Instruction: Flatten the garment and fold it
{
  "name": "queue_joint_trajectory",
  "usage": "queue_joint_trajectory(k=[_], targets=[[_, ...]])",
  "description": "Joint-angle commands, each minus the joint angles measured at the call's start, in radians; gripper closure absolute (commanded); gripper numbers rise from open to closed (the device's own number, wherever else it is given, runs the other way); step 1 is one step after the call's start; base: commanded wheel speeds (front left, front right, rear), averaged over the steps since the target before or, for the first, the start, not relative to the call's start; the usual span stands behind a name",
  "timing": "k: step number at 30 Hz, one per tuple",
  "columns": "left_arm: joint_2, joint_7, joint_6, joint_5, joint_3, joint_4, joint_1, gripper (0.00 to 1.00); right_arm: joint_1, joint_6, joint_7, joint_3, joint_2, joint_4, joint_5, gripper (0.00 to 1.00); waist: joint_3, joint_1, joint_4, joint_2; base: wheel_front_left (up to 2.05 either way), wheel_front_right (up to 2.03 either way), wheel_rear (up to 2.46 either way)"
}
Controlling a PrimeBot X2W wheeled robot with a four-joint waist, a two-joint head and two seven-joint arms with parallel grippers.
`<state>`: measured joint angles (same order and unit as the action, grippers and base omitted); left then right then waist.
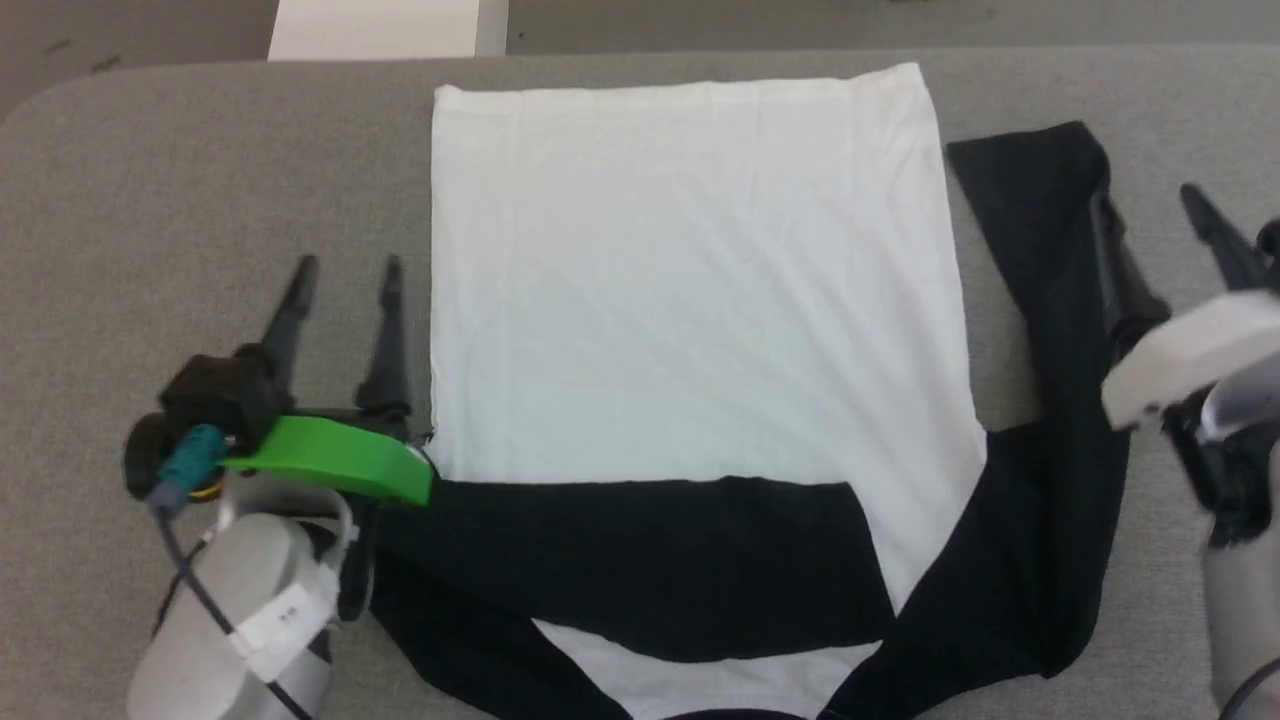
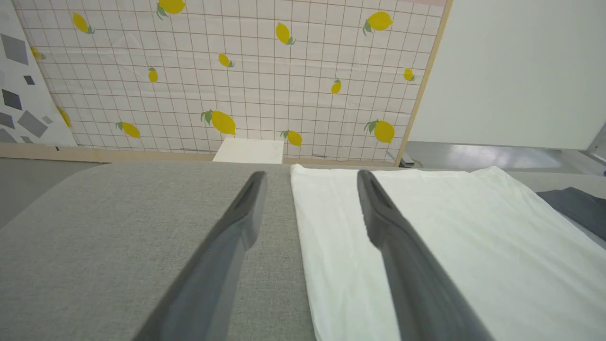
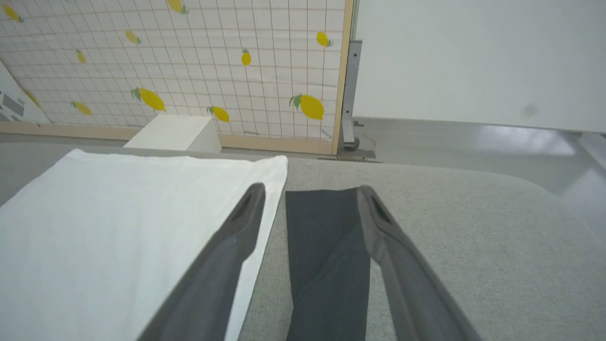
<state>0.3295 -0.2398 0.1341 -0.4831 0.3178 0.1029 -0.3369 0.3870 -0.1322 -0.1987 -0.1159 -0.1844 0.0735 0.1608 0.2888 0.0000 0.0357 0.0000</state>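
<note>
Noting positions, left side first. Grey cloth-covered counter (image 1: 150, 180) carries everything. Left pincer (image 1: 348, 263) sits at the lower left of the head view with a green cover (image 1: 330, 460) on its wrist. It is released, fingers parted with nothing between them. It lies just beside the left edge of the garment (image 1: 690, 280). In the left wrist view the left pincer (image 2: 311, 174) straddles that edge: one finger over bare counter, the other over white cloth (image 2: 450, 246). Contact with the cloth: none.

Garment lies spread at the counter's middle. The white body panel is flat with faint creases, its hem toward the far edge. A broad black band (image 1: 640, 560) lies across the panel at the near end. Beyond the far edge stands a white box (image 1: 380, 30), with a lemon-print panel (image 2: 236, 71) behind it.

Right of the panel, the black right sleeve (image 1: 1040, 200) runs along the garment's side, a strip of bare counter between sleeve and body.

Right pincer (image 1: 1145, 195) is blurred in the head view. In the right wrist view the right pincer (image 3: 311, 188) is released, fingers spread, with the sleeve (image 3: 322, 246) seen between them. It grips nothing, and it does not touch the sleeve
</note>
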Motion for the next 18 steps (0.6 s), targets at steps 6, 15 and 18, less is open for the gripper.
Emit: queue_joint_trajectory(k=[6, 15, 18], targets=[[-0.048, -0.021, -0.036, 0.019, -0.156, -0.039, 0.011, 0.00, 0.245, 0.002, -0.188, -0.113, -0.049, 0.218, 0.000, 0.00, 0.141, 0.0000, 0.062, 0.0000, 0.00, 0.00, 0.00], [-0.181, -0.022, -0.137, 0.124, -0.286, -0.082, 0.018, 0.00, 0.466, 0.002, -0.452, -0.233, -0.114, 0.384, -0.110, 0.00, 0.249, 0.0000, 0.133, 0.0000, 0.00, 0.00, 0.00], [-0.214, -0.022, -0.170, 0.155, -0.315, -0.087, 0.018, 0.00, 0.506, 0.002, -0.483, -0.260, -0.130, 0.389, -0.149, 0.00, 0.274, 0.0000, 0.154, 0.0000, 0.00, 0.00, 0.00]])
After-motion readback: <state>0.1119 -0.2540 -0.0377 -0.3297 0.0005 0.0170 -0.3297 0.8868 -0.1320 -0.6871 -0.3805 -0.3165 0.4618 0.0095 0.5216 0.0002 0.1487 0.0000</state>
